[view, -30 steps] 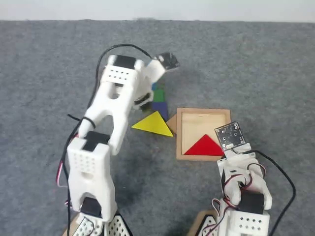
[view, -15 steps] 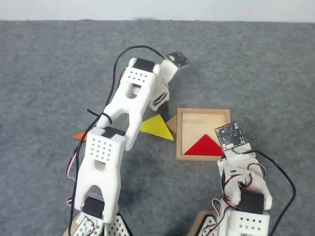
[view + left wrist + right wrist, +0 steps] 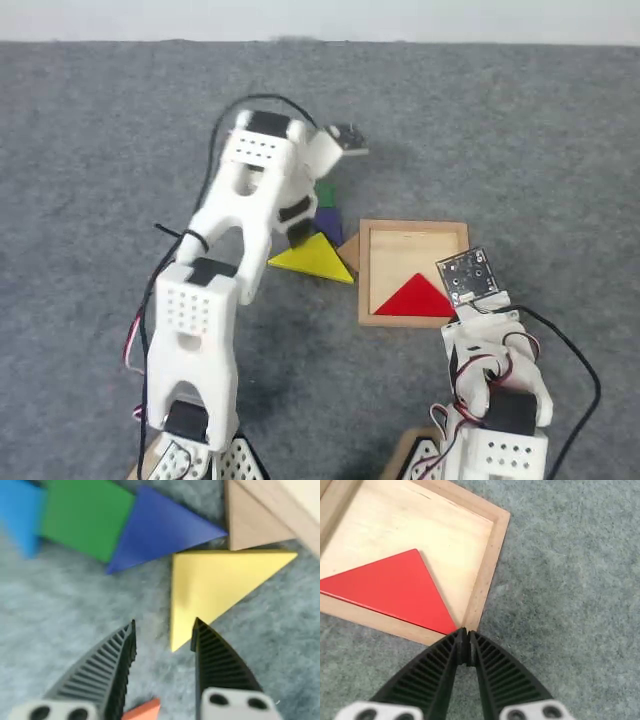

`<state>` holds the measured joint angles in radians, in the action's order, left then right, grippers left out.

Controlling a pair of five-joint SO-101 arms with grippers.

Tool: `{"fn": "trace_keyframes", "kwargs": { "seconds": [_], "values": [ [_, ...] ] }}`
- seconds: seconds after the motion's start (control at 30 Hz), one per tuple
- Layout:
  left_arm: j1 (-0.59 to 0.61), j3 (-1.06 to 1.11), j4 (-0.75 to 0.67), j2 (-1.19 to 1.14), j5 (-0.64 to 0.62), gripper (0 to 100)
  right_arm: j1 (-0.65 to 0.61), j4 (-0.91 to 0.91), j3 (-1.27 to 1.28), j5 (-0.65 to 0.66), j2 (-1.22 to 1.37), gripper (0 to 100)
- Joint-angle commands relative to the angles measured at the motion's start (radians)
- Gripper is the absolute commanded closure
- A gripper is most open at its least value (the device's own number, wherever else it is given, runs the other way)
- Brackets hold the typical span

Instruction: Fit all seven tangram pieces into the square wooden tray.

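Note:
A yellow triangle (image 3: 312, 258) (image 3: 210, 585) lies on the grey cloth just left of the square wooden tray (image 3: 365, 270). My left gripper (image 3: 300, 234) (image 3: 164, 632) is open, low over the triangle's near corner, which sits between the fingertips. A dark blue triangle (image 3: 160, 527), a green square (image 3: 85, 517), a light blue piece (image 3: 20, 515) and a tan piece (image 3: 250, 520) lie just beyond it. An orange piece (image 3: 142, 711) shows under the wrist. A red triangle (image 3: 415, 297) (image 3: 390, 597) lies in the tray. My right gripper (image 3: 466, 635) is shut at the tray's near rim (image 3: 482, 590).
The right arm (image 3: 490, 370) stands at the front right, below the tray. The left arm's white links (image 3: 215, 260) stretch from the front left up over the cloth. Grey cloth is bare to the far left, far right and behind the pieces.
The left arm swung right over the pieces, then back left, and its gripper now sits lower at the yellow triangle's corner. The right arm has not moved.

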<state>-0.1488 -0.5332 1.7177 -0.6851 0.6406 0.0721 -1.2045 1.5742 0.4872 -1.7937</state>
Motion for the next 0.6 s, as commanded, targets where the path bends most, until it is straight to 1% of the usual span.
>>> {"fn": "trace_keyframes", "kwargs": {
  "seconds": [0.0,0.17,0.27,0.33,0.4,0.47,0.57],
  "values": [
    [-0.003,0.001,0.028,0.129,0.021,76,-0.005,-0.002,-0.009,0.017,0.002,98.9],
    [-0.086,0.067,-0.057,0.037,0.066,68,-0.005,-0.005,-0.009,0.017,0.002,98.9],
    [-0.098,0.068,-0.144,-0.058,0.064,68,-0.005,-0.005,-0.009,0.017,0.002,98.9],
    [-0.094,0.048,-0.173,-0.110,0.069,68,-0.005,-0.005,-0.009,0.017,0.002,98.9],
    [-0.087,0.010,-0.172,-0.155,0.071,68,-0.005,-0.005,-0.009,0.017,0.002,98.9],
    [-0.087,-0.027,-0.166,-0.193,0.100,68,-0.005,-0.005,-0.009,0.017,0.002,98.9],
    [-0.081,-0.120,-0.100,-0.242,0.120,68,-0.005,-0.005,-0.009,0.017,0.002,98.9]
  ]
}}
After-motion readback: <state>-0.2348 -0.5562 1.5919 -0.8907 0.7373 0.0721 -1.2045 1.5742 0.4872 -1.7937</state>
